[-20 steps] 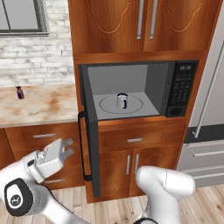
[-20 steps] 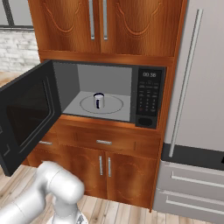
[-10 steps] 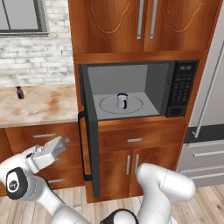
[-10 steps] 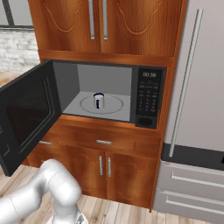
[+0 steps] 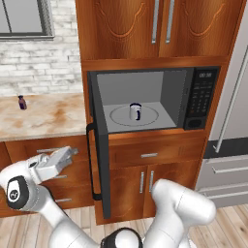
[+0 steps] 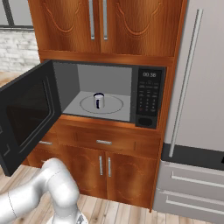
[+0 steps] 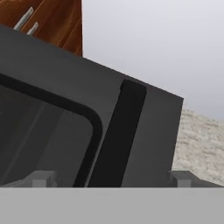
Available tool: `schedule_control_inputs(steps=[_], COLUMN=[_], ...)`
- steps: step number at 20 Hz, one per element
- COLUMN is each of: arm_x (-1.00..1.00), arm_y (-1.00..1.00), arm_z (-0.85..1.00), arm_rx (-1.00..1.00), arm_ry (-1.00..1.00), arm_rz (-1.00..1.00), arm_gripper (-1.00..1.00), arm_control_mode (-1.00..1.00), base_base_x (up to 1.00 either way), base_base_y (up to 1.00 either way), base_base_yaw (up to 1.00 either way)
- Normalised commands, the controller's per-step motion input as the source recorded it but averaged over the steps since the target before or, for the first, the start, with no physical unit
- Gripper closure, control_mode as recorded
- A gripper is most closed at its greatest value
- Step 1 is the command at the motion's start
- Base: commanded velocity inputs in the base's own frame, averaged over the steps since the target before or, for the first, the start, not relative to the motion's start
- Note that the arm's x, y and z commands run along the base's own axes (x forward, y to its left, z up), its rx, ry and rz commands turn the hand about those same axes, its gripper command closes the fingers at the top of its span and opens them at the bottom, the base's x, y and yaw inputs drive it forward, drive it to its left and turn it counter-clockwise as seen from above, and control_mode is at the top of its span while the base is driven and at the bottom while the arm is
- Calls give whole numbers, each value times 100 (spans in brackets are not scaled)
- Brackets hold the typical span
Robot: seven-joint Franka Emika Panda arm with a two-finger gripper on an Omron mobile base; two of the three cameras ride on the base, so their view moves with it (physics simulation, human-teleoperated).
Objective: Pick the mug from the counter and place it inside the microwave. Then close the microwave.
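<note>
A small dark bottle (image 5: 22,102) stands on the marble counter (image 5: 43,118) at left. Below it, the robot's pincer (image 5: 68,154), jaws apart and empty, hovers beside the open microwave door (image 5: 98,164). The white mug (image 5: 135,111) sits on the turntable inside the microwave (image 5: 198,99).

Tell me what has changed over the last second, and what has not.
The end effector, jaws open and empty, has swung a little higher and to the left of the open door, pulling slightly away from it; in the hand view it faces the door's outer side and black bar handle. The mug stays on the turntable inside the microwave, the door is as wide open as before, and the bottle stays on the counter.
</note>
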Motion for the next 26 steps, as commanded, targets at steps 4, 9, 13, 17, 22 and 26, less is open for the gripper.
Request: schedule_control_inputs(steps=[4,9,13,17,22,26], arm_x=[-1,-1,-20,-22,-1,0], arm_y=[-48,-38,-31,-30,-53,-62], arm_z=[0,0,0,9,29,35], arm_rx=[0,0,0,0,0,0], arm_ry=[0,3,7,8,9,8], arm_rz=[10,23,27,23,15,9], arm_gripper=[-100,-100,-100,-100,-100,-100], arm_control_mode=[-100,-100,-100,-100,-100,-100], base_base_x=[0,0,0,0,0,0], base_base_y=[0,0,0,0,0,0], base_base_yaw=[0,0,0,0,0,0])
